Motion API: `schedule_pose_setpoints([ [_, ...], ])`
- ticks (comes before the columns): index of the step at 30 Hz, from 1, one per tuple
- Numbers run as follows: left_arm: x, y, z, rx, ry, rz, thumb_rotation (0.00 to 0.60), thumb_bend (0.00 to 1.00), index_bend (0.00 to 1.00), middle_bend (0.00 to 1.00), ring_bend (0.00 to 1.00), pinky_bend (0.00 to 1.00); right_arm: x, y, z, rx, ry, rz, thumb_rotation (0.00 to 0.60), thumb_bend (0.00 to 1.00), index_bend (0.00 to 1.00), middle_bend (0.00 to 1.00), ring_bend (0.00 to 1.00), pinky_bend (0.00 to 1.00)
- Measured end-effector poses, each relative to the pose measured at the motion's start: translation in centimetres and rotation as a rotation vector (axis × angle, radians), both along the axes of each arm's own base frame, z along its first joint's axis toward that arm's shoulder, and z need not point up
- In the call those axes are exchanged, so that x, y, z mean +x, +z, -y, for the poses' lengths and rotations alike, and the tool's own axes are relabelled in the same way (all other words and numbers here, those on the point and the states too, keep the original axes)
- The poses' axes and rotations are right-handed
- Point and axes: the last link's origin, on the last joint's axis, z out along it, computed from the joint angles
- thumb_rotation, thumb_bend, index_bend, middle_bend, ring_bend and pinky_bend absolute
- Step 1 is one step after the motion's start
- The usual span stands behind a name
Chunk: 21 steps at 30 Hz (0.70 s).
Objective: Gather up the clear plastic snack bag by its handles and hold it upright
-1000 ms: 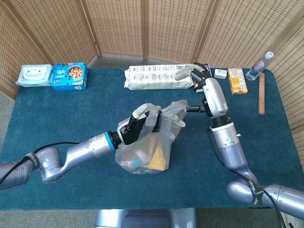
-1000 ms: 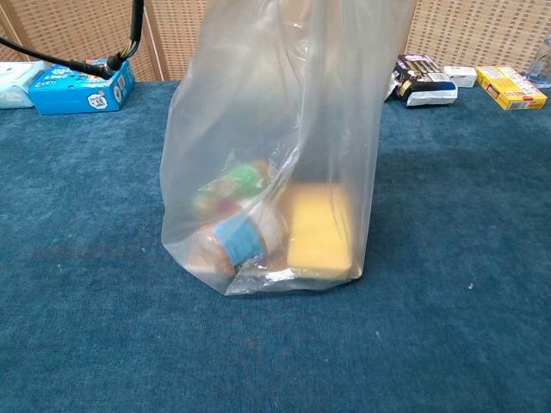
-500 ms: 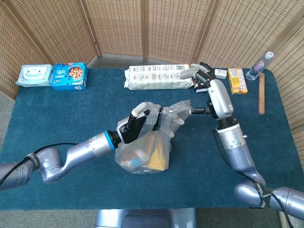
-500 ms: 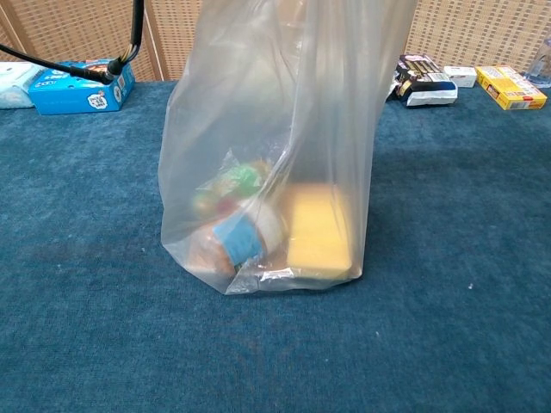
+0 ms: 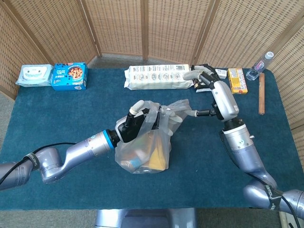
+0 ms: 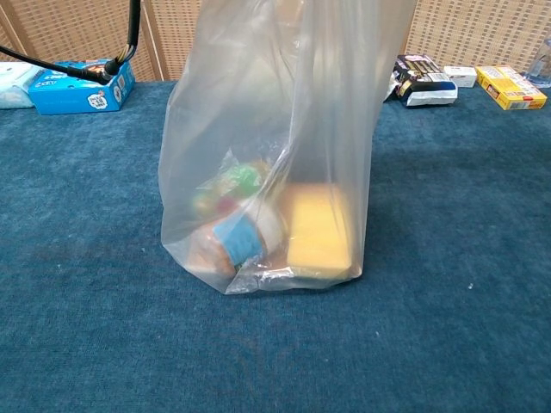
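My left arm reaches in high from the left, its hand (image 5: 134,124) closed in a grip. My right arm stands raised, its hand (image 5: 203,77) loosely open, holding nothing.

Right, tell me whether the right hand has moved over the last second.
Yes. The right hand has drifted right and slightly toward the table's near edge, away from the bag, nearing the yellow box.

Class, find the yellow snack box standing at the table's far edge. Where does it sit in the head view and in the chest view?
Head view: yellow box at the far right edge, past the right hand.
Chest view: upper right corner.
Shared landmark: the clear bag, centre in both.
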Motion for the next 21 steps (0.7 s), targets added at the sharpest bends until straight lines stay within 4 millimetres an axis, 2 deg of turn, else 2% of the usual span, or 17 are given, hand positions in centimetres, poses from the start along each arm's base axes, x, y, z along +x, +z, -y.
schedule_pose_setpoints([
  [10,0.8,-0.2,0.0,-0.023,-0.015,-0.019,0.0,0.16,0.28,0.28,0.21,0.32,-1.1,1.0,-0.4,0.005,-0.001,-0.002,0.6,0.14,0.3,0.28,0.14,0.04],
  [21,2.2,-1.0,0.1,-0.075,0.002,-0.037,0.0,0.16,0.28,0.28,0.21,0.32,-1.4,1.3,-0.6,-0.012,-0.008,0.003,0.6,0.2,0.3,0.28,0.14,0.04],
])
